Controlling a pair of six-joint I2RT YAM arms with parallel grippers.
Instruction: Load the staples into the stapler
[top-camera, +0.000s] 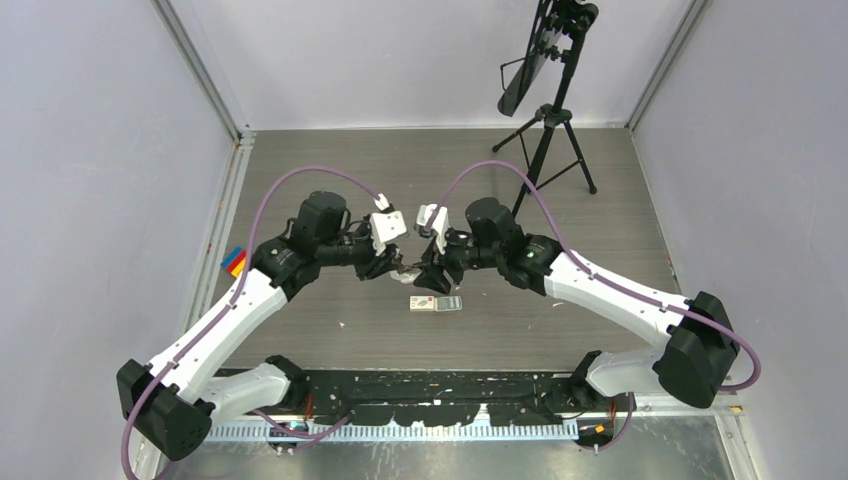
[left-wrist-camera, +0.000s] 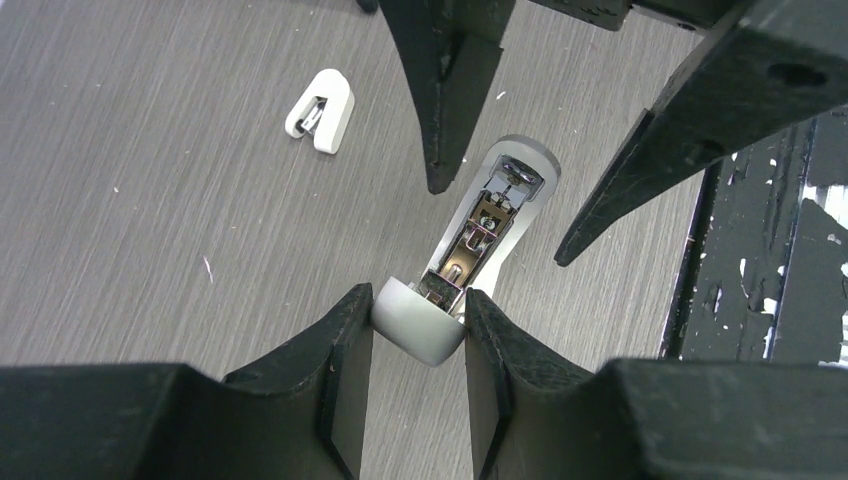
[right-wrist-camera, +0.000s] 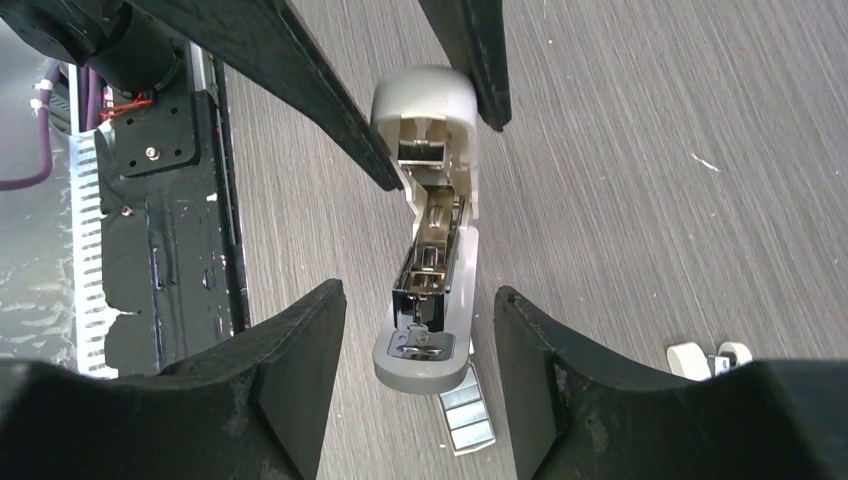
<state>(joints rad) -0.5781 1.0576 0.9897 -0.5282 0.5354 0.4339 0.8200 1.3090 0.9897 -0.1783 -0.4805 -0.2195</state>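
Pre-load: left gripper (left-wrist-camera: 418, 320) pinches opened stapler (left-wrist-camera: 490, 215); right gripper (right-wrist-camera: 420, 295) spread, empty, must next grip stapler's other end; staples (right-wrist-camera: 467, 412) lie at six o'clock.

Robotics lab test cell: pale blank walls (top-camera: 90, 150) framed by aluminium rails (top-camera: 200, 70) enclose a grey wood-grain table (top-camera: 330, 150), with a tripod-mounted panel (top-camera: 540, 55) standing at the far right corner.

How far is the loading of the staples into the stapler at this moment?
Done: the stapler is open, its inside exposed. In hand: the left gripper clamps its rounded end; the right gripper stands open around the other end, holding nothing. Left: the staples lie on the table, not yet picked up or inserted.
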